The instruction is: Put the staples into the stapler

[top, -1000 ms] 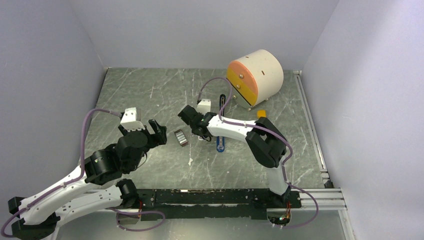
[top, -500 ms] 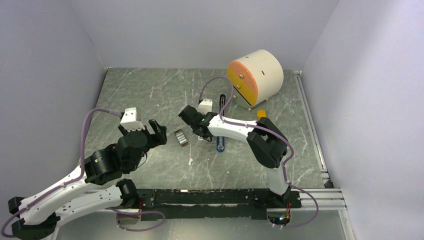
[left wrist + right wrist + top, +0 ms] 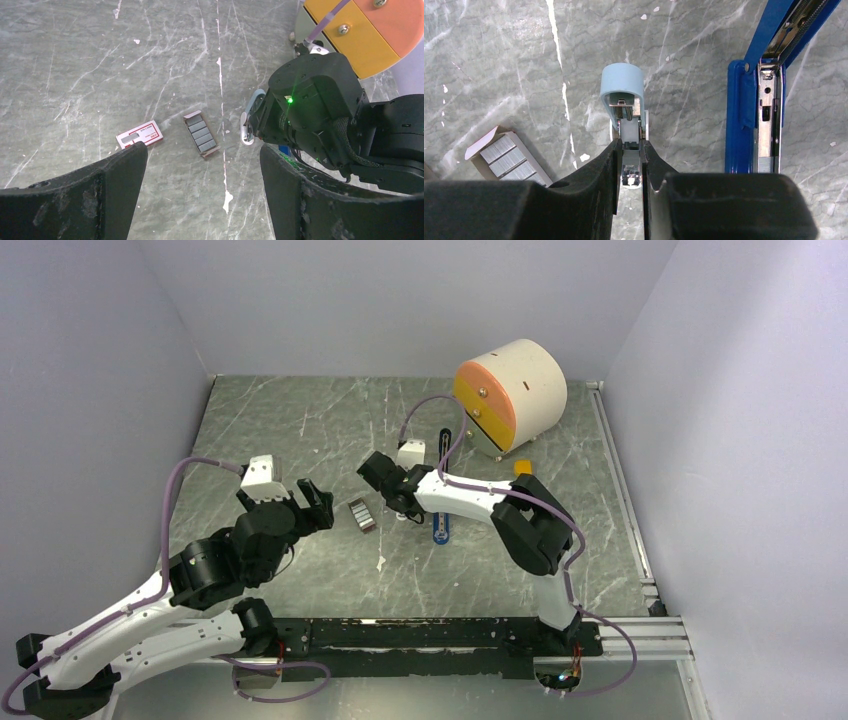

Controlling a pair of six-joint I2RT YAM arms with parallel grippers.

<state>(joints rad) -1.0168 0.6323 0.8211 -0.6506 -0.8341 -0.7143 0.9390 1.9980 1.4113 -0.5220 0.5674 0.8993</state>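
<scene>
Two grippers differ: R gripper (image 3: 630, 150) clenched on pale-blue/white piece (image 3: 622, 85), w/ blue stapler (image 3: 739, 110) just beside it, metal channel showing. L gripper (image 3: 315, 500) spread wide, holding nothing. Staples (image 3: 201, 134) lie on table (image 3: 300, 420) btwn red-white box (image 3: 140, 136) and R gripper.

Grey-green marbled counter (image 3: 300, 420) with white veins; dark-grey ribbed staples (image 3: 200, 133); bright-blue stapler (image 3: 740, 110) with a silvery inner channel; pale-blue piece (image 3: 622, 85) with grey metal; red-and-white box (image 3: 139, 137); cream drum (image 3: 525, 380) with an orange-and-yellow face
</scene>
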